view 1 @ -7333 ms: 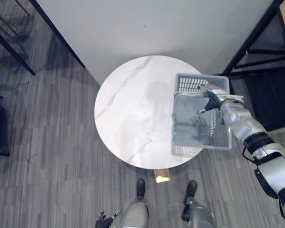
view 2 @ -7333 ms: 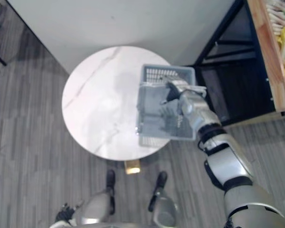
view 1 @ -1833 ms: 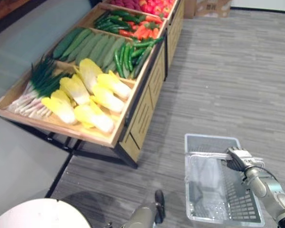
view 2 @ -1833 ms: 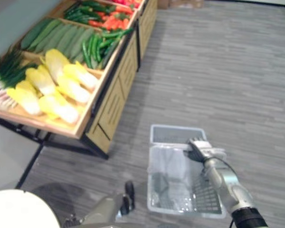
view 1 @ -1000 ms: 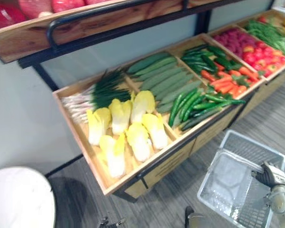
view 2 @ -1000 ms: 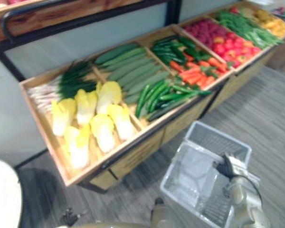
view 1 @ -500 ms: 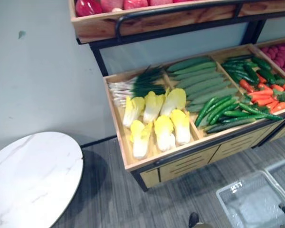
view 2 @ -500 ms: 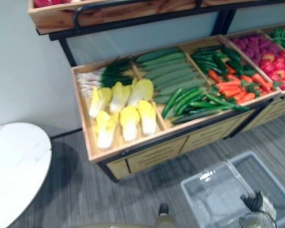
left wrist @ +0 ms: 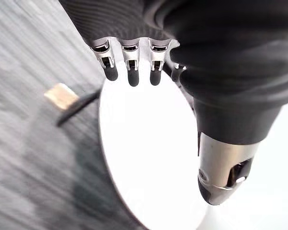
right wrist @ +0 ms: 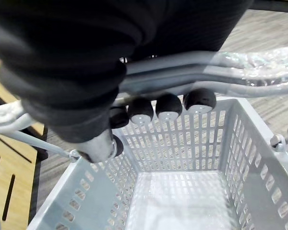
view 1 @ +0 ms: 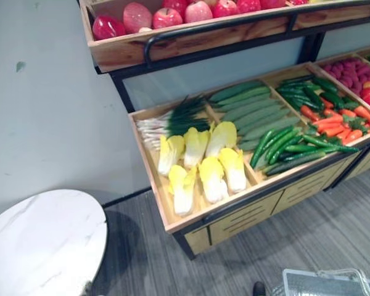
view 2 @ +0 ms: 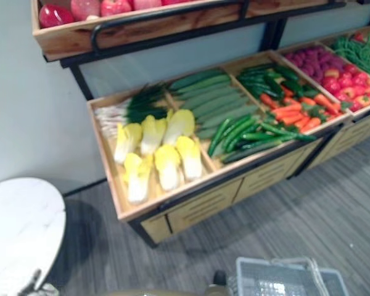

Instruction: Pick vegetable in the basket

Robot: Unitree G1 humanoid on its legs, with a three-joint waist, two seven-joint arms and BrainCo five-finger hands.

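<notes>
Grey plastic basket (right wrist: 259, 163) hangs empty under the right hand (right wrist: 169, 106), fingers (right wrist: 199, 99) curled round its handle (right wrist: 192, 69). Nothing picked yet, vegetables (view 1: 203, 160) sit on the stall (view 1: 246, 206) well ahead of it. Left hand (left wrist: 130, 67) dangles loose above the worktop (left wrist: 144, 158). Since half a second ago the camera, basket and left hand have moved, stall looks unmoved.

Wooden stand (view 1: 234, 213) ahead: scallions (view 1: 166, 121) behind yellow cabbages (view 1: 200, 163), cucumbers (view 1: 246, 108) next bin. White table (view 1: 37, 246) lower left, basket (view 1: 330, 282) rim bottom right.
</notes>
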